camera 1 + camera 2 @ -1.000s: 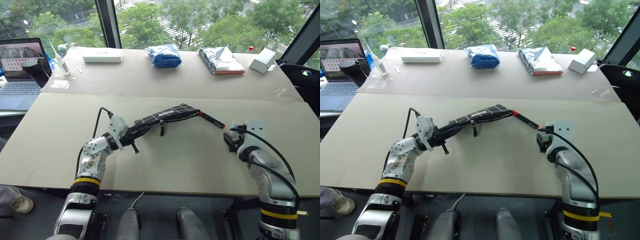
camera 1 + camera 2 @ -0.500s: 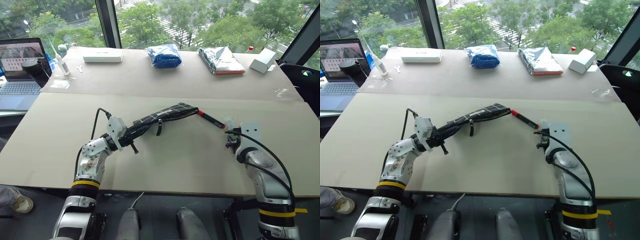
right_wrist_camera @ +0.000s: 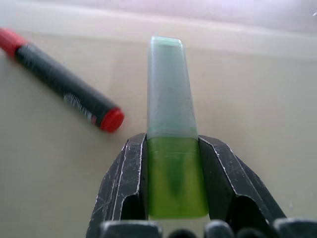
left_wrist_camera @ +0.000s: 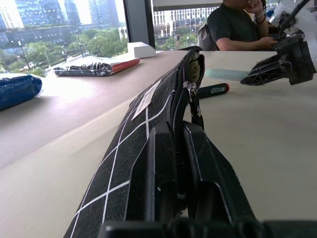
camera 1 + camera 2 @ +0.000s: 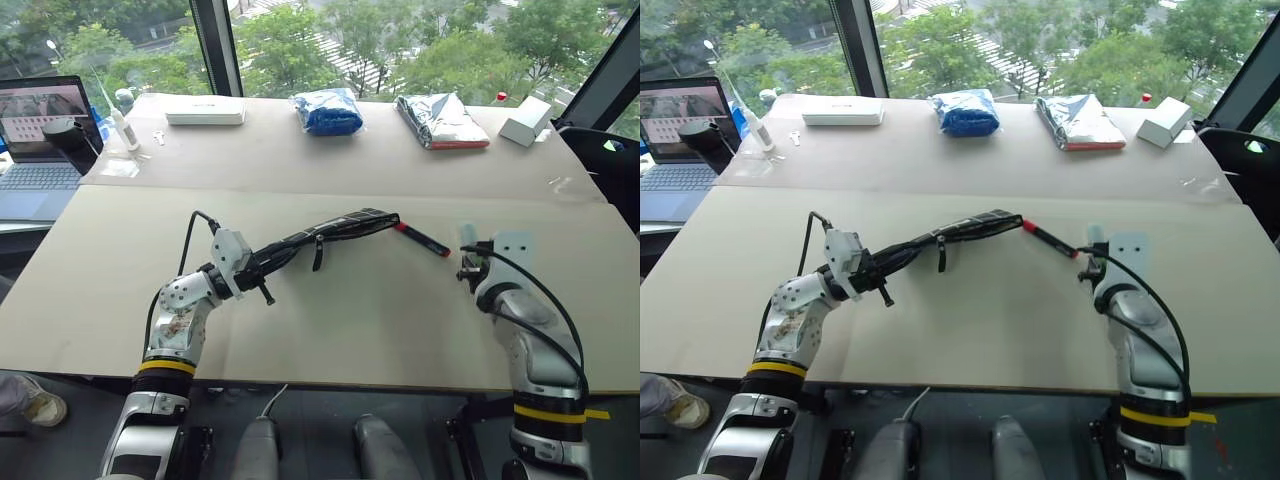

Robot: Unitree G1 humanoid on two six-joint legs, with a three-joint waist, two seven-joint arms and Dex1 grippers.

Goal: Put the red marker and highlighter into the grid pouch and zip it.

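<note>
The right tool [image 3: 171, 191] has closed on the stubby light-green highlighter [image 3: 171, 148]. It has not yet lifted it off the beige worktop [image 5: 350, 320].

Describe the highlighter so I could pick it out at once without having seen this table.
On the near beige table, look toward the right pincer, just right of the grid pouch and the red marker. The highlighter is clamped between its black fingers: a stubby light-green tube with a paler translucent end, thicker than the slim black marker.
</note>
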